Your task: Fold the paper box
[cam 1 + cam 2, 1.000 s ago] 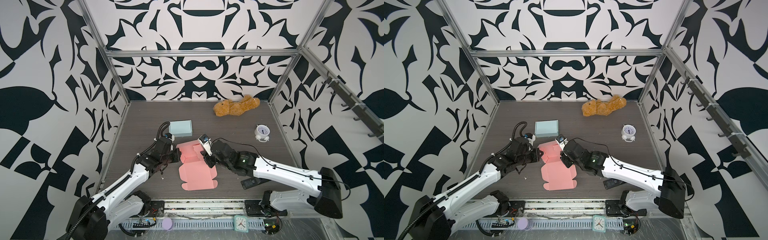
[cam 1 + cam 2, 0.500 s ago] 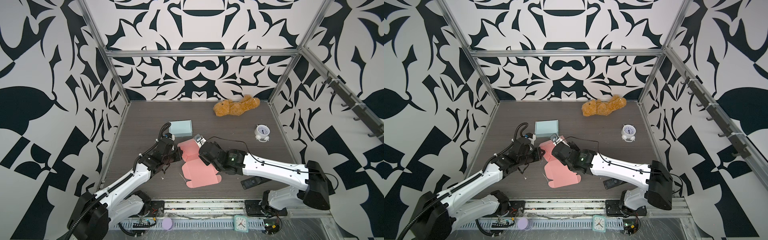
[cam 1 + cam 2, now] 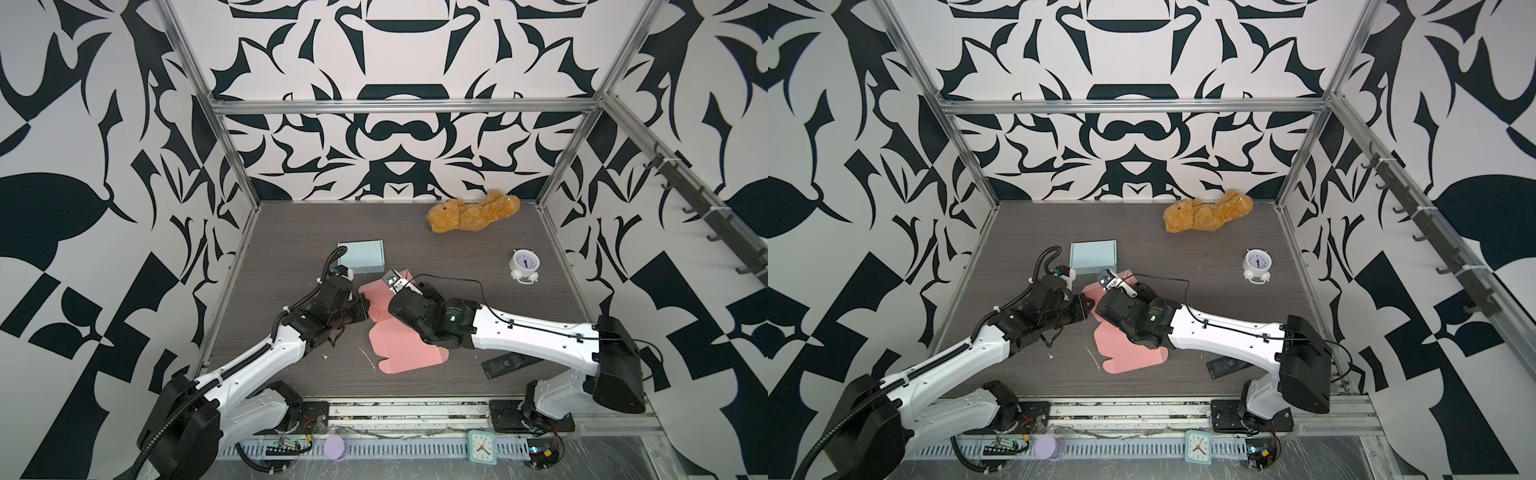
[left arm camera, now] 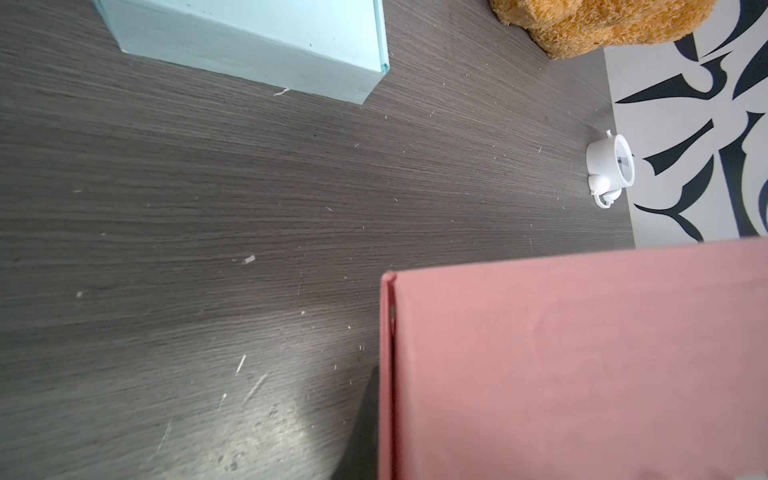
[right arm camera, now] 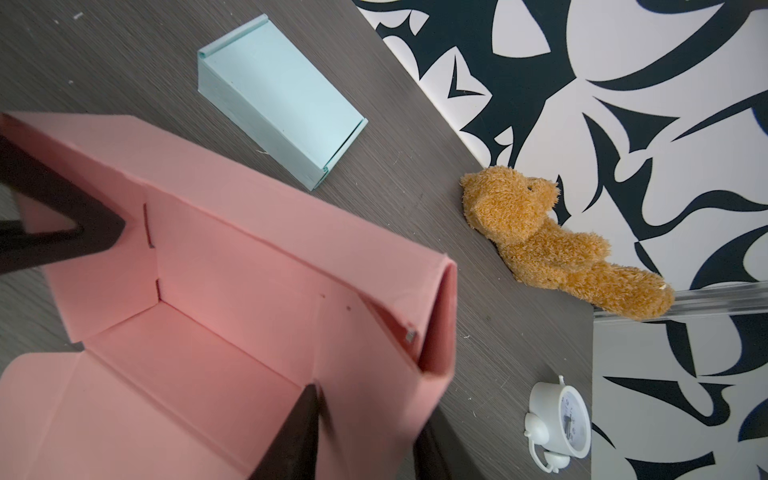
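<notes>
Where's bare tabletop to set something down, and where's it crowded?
Free: the back strip between the blue box and teddy bear; the stretch between the pink paper box and alarm clock. Crowded: around the pink paper box and black remote.

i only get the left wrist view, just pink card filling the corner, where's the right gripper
Observer: The right gripper straddles one upright side wall of the pink paper box, jaws open, one finger inside.
Operator: is the left gripper gripping anything
Observer: Yes, the left gripper is shut on the opposite wall.
Operator: any clutter i can't see
Observer: A black remote lies right of the box's flat panel in both top views.
</notes>
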Controlling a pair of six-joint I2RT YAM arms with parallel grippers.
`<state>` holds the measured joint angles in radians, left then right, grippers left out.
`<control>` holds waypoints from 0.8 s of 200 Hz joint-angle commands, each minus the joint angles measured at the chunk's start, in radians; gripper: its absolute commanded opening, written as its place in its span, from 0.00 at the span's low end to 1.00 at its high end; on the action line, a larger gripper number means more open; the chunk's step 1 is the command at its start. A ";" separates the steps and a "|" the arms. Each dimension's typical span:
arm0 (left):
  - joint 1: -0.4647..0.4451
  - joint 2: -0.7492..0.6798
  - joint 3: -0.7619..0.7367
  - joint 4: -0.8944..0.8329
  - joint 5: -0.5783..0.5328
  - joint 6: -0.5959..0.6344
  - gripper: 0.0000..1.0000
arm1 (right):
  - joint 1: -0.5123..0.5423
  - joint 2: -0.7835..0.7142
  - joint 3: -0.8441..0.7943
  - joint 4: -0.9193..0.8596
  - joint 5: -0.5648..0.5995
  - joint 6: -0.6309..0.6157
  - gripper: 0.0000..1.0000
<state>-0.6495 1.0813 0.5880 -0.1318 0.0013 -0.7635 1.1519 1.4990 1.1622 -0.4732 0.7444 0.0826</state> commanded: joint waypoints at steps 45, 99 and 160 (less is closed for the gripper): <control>-0.015 0.014 0.014 0.041 0.011 -0.008 0.07 | 0.003 0.019 0.044 -0.007 0.105 -0.020 0.38; -0.030 0.019 0.016 0.054 0.008 -0.010 0.07 | 0.002 0.050 0.049 -0.012 0.150 -0.035 0.25; -0.035 0.028 0.022 0.069 0.008 -0.010 0.07 | 0.003 0.083 0.068 -0.031 0.189 -0.039 0.28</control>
<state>-0.6720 1.1065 0.5884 -0.1074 -0.0036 -0.7700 1.1519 1.5829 1.1896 -0.4919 0.8951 0.0448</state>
